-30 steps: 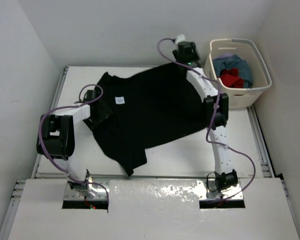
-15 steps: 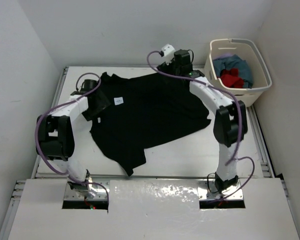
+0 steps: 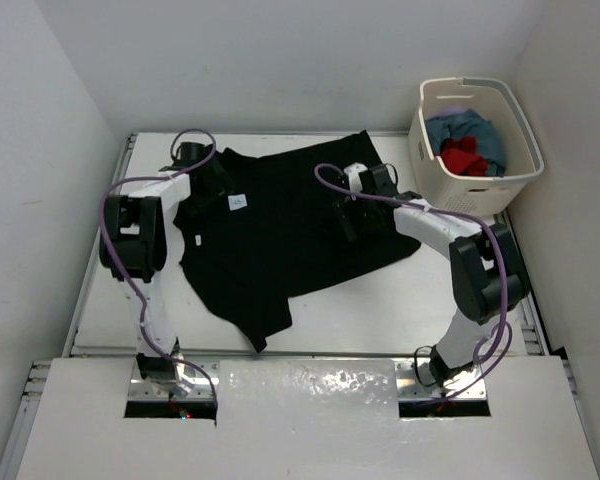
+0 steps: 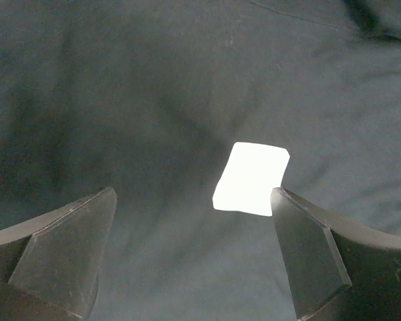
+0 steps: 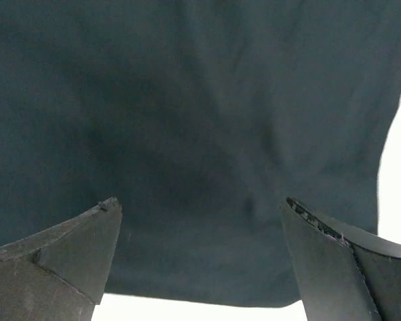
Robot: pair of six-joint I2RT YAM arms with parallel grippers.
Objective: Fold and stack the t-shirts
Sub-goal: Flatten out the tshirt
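Observation:
A black t-shirt (image 3: 290, 235) lies spread out and rumpled over the middle of the table, with a white label (image 3: 238, 202) near its collar. My left gripper (image 3: 218, 185) hovers open over the collar end. In the left wrist view its fingers (image 4: 67, 247) straddle bare black cloth, with the label (image 4: 250, 177) just ahead. My right gripper (image 3: 348, 215) hangs open over the shirt's right part. The right wrist view shows black cloth (image 5: 187, 120) and its edge between the open jaws (image 5: 200, 200). A teal shirt (image 3: 482, 130) and a red shirt (image 3: 462, 157) sit bundled in the basket.
The cream laundry basket (image 3: 480, 190) stands at the table's far right corner, close to the right arm's elbow. White walls close in the table at the left, back and right. Bare table (image 3: 400, 300) shows in front of the shirt.
My right gripper opened wider and pulled back from the far side to over the shirt. The left gripper moved farther away, from the collar towards the far shoulder.

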